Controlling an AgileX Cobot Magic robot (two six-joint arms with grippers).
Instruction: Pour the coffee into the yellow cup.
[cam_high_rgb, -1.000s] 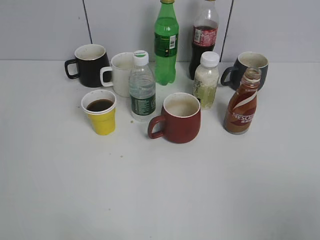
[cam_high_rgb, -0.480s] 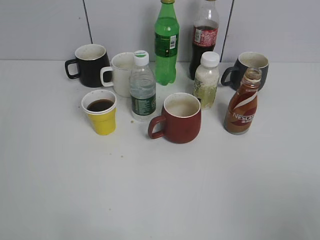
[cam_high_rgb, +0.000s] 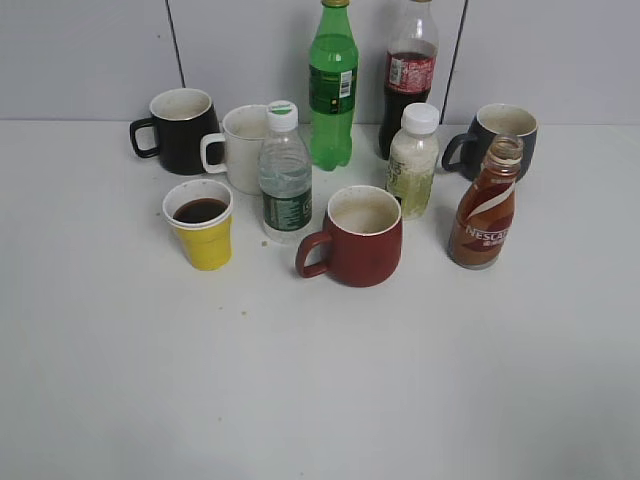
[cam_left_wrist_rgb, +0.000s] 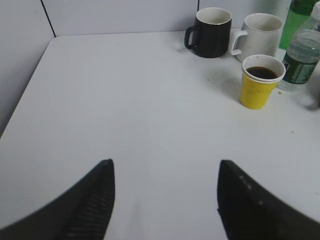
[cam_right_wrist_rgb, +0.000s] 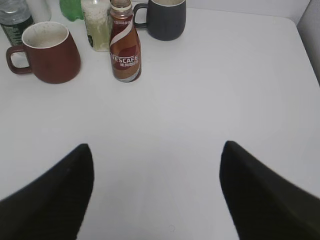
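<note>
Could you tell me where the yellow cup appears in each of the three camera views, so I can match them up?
Exterior view: the yellow cup stands left of centre, holding dark liquid, in front of the black mug.
Left wrist view: upper right, in front of the white mug.
Right wrist view: not in it.
Shared landmark: the black mug, behind the cup in both views that show it.

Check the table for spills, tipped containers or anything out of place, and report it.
No spill and nothing tipped: every bottle and mug stands upright. The coffee bottle has no cap, while the yellow cup holds dark liquid. A few tiny specks lie on the table near the cup. Both grippers are clear, jaws open.
</note>
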